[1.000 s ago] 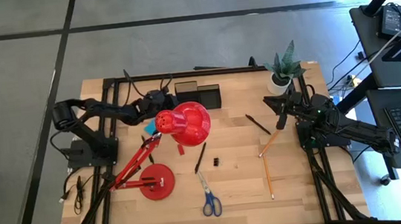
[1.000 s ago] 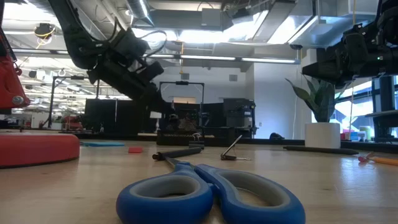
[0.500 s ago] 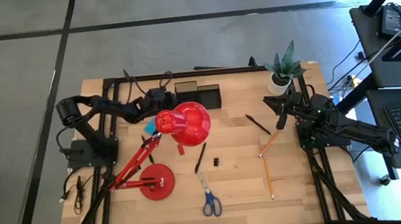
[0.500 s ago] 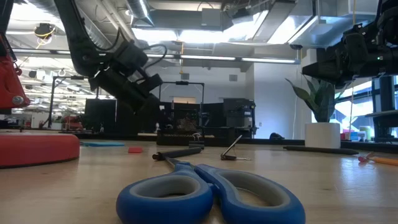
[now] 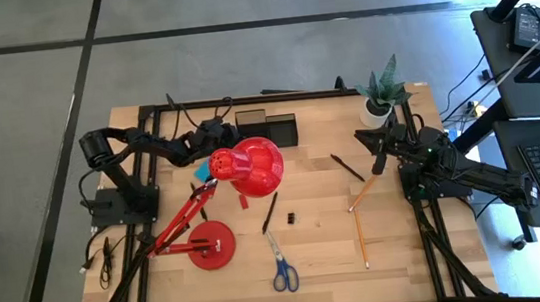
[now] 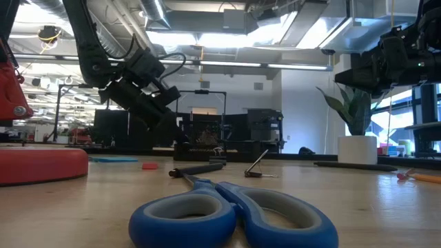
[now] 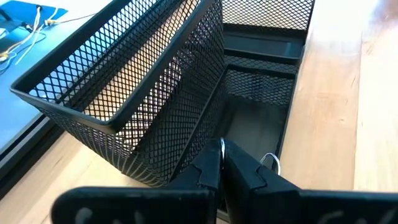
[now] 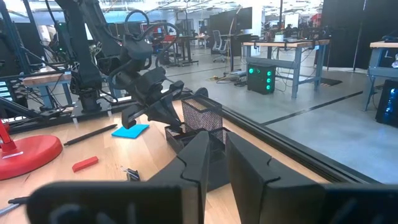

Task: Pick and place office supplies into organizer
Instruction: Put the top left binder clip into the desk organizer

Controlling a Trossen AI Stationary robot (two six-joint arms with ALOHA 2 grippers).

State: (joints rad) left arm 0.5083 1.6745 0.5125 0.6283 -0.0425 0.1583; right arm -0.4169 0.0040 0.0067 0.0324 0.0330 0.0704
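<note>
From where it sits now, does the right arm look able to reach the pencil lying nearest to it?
Probably yes. The right gripper hangs beside the plant, and the nearest pencil lies on open table just ahead of it, with nothing between them. The jaws stand only slightly apart, so they may need to widen first.

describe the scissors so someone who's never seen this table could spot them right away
Start at the red desk lamp on the wooden table; its round base sits toward the front edge. Just right of that base lie the scissors, flat, handles nearest the front edge. They alone have big blue loop handles; the pens and pencils nearby are thin straight sticks.
</note>
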